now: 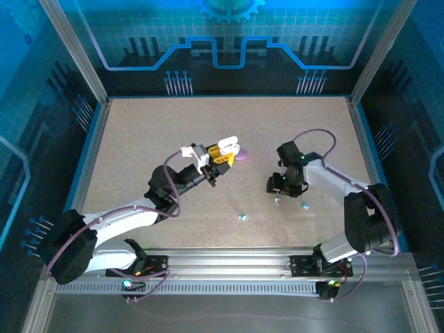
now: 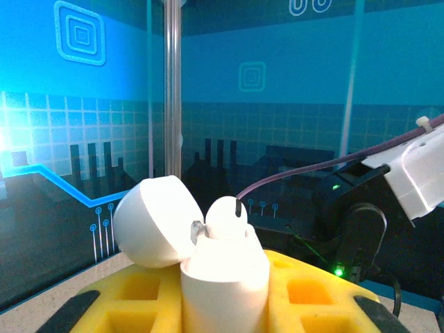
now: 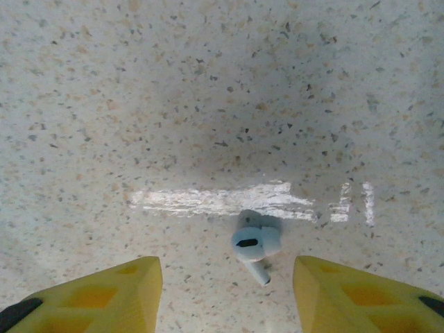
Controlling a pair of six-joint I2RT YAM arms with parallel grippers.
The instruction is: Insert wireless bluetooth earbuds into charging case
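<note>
My left gripper (image 1: 223,154) is shut on a white charging case (image 2: 223,277), held upright between its yellow fingers (image 2: 142,291) above the table's middle. The case lid (image 2: 149,220) hangs open to the left, and a white earbud (image 2: 227,216) sticks up out of the case. My right gripper (image 3: 225,295) points down at the table, open. A light blue earbud (image 3: 255,244) lies on the table between its fingertips (image 3: 104,295) and touches neither one. In the top view that earbud (image 1: 277,202) sits just under the right gripper (image 1: 277,191).
A purple pebble-like case (image 1: 241,155) lies right beside the held white case. Two more light blue earbuds lie loose on the speckled table (image 1: 139,139), one (image 1: 242,216) near the front middle and one (image 1: 304,205) right of the right gripper. Glass walls enclose the table.
</note>
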